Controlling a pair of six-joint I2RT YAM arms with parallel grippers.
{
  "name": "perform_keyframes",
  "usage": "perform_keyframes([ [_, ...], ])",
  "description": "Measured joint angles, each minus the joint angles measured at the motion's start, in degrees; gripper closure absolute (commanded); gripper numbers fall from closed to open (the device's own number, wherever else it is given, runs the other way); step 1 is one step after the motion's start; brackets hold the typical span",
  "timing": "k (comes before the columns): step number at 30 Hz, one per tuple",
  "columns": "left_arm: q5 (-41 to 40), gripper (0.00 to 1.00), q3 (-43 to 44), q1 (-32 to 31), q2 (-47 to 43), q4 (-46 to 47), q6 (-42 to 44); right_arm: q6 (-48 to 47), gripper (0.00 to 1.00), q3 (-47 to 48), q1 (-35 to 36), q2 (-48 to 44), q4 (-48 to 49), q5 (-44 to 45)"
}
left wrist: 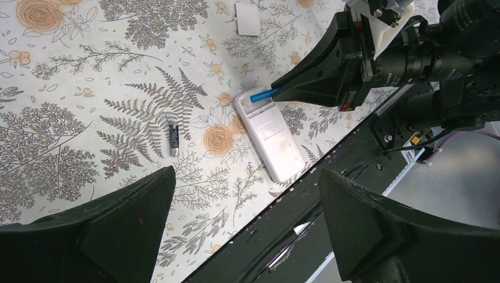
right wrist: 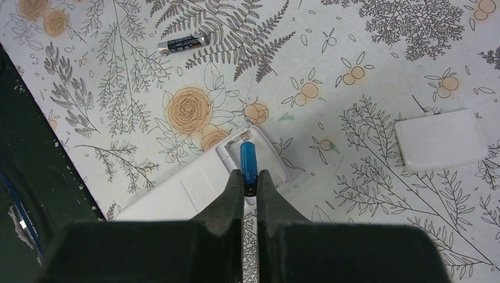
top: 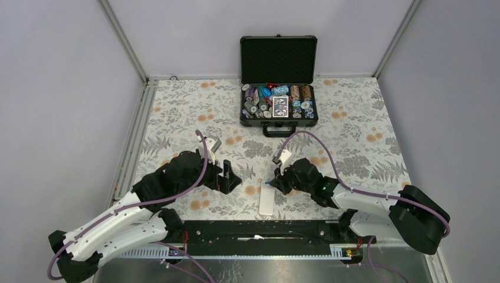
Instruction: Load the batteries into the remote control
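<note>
Floral cloth [top: 354,135], remote [top: 266,200] back-up at its 6 o'clock edge. Low right arm reaches toward 10 o'clock, right gripper [right wrist: 249,183] pinched on blue battery [right wrist: 248,162], its tip over the remote's open bay. Low left arm stretches toward 2 o'clock, left gripper [left wrist: 246,177] wide open, empty, hovering. Dark battery [left wrist: 173,138] lies on the cloth at the remote's 9 o'clock, left wrist view.

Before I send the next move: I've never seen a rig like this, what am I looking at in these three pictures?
Two robot arms sit at a table's near edge. The wide picture looks down from above and behind them; the other two come from a camera on each wrist. The right gripper is shut on a blue battery, its tip over the open compartment of the white remote control. The left gripper is open and holds nothing. On the floral cloth lie a second battery, a small white panel and, far back, an open chip case.
</note>
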Motion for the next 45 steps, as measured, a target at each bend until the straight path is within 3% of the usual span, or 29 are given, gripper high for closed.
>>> perform_keyframes([
  [45, 2.1, 0.01, 0.0, 0.8, 0.3, 0.4, -0.1, 3.8, 1.00, -2.7, -0.9, 6.3, 9.5, 0.2],
])
